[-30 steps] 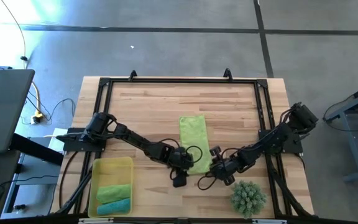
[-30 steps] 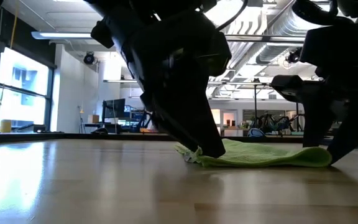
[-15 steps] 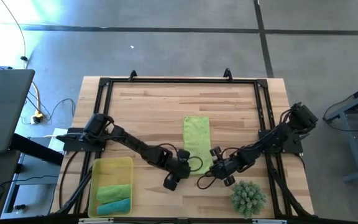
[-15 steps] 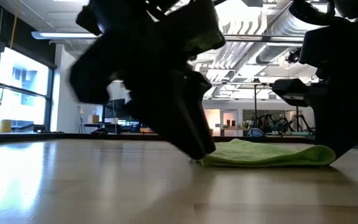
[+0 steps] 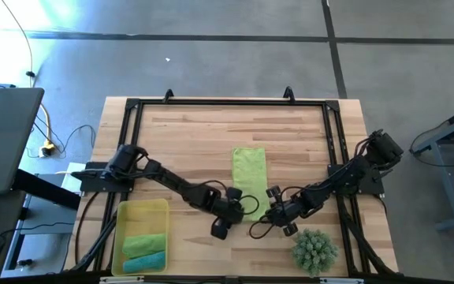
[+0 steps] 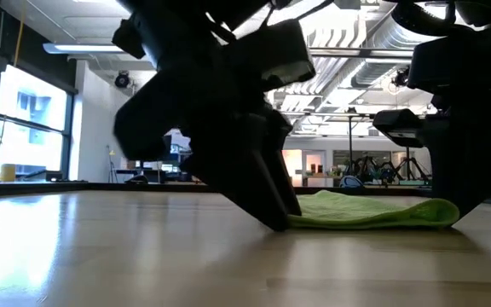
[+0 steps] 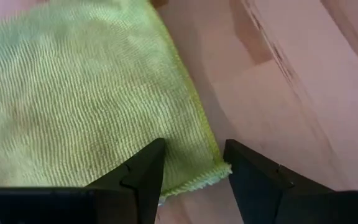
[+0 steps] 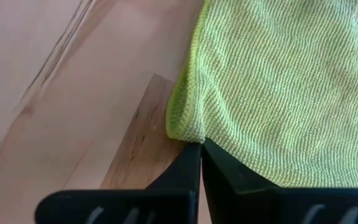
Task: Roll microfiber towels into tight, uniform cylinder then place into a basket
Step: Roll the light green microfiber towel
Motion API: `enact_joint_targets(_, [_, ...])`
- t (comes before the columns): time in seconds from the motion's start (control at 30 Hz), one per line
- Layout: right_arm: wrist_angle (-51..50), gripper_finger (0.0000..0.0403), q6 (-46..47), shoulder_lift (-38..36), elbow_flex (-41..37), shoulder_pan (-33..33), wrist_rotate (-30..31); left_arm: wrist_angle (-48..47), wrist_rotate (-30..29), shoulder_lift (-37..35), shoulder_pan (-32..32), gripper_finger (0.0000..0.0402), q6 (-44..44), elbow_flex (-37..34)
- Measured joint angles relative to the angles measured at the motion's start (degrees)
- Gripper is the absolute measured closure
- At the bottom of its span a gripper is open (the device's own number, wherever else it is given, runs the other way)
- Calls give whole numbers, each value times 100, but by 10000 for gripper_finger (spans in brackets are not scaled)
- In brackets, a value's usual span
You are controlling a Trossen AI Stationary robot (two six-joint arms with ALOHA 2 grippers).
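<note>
Since the earlier frame, my right gripper (image 8: 199, 152) has pinched the lime towel (image 5: 249, 170) corner; left gripper (image 7: 192, 163), still parted, straddles its corner ungripped. Uneven grips risk a skewed roll.

1. High view was evenly lit; a pale glare patch lay on the floor (image 5: 53, 16) at the upper left.
2. Low view was backlit: ceiling lights (image 6: 101, 49) and windows (image 6: 24, 119) shone bright, and the arms showed as near-black silhouettes.
3. The desk (image 6: 101, 247) carried a soft sheen low on the left.
4. Both wrist views were warm and bright; the green towel (image 7: 73, 93) was sharp in weave, with the dark fingers (image 7: 142, 177) soft-edged.
</note>
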Motion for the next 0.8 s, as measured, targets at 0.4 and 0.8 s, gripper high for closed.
enact_joint_targets(0.4, [85,402,160,2,-4,2,-15,-48,-14,65,-64,332,-1861,10])
enact_joint_targets(0.8, [147,403,808,-132,-11,-199,-747,289,834,-115,-134,390,-3787,-50])
